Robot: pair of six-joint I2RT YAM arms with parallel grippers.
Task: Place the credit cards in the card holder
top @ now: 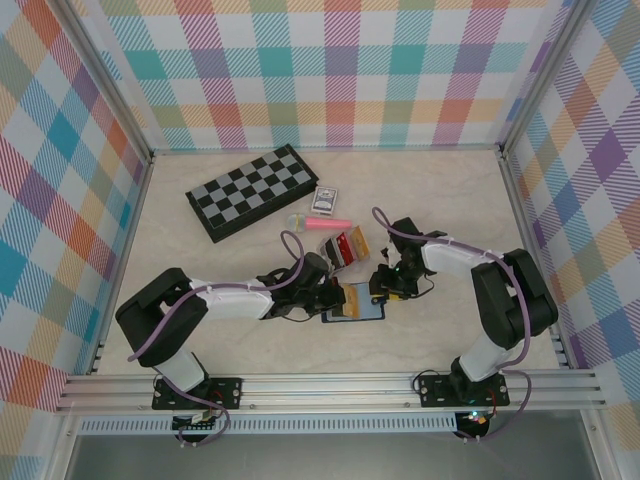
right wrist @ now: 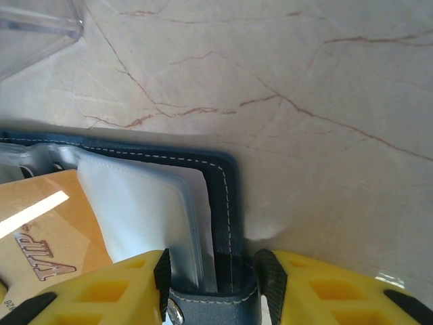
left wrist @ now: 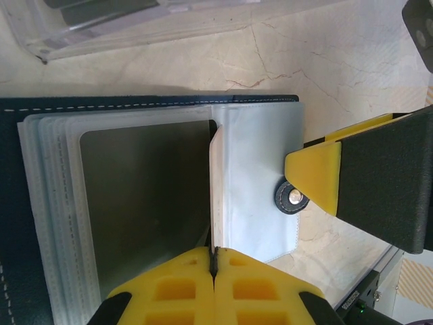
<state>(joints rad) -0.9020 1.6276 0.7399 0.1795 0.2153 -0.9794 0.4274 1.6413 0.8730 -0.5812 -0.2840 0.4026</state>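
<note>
The left gripper (left wrist: pixel 213 271) has its jaws pressed together on an orange card, holding it upright at the open card holder (left wrist: pixel 135 105). The right gripper (right wrist: pixel 213 288) has its jaws part open astride the holder's navy outer edge, by the snap tab (left wrist: pixel 292 198). Just beyond the right jaws and to their left is that orange card (right wrist: pixel 40 230), printed "VIP" in slanted letters; smaller print near its corner is too blurred to read, and I cannot tell whether the card is partly inside a sleeve or still outside it. The step in hand looks like seating this card in a pocket. The next move probably calls for one gripper to let go without the leaves flopping shut, then fetch another card. The remaining credit cards (top: pixel 340 247), red, black and white, stand in the clear box (top: pixel 356 240) a little beyond both grippers. No brand shows on the holder.
</note>
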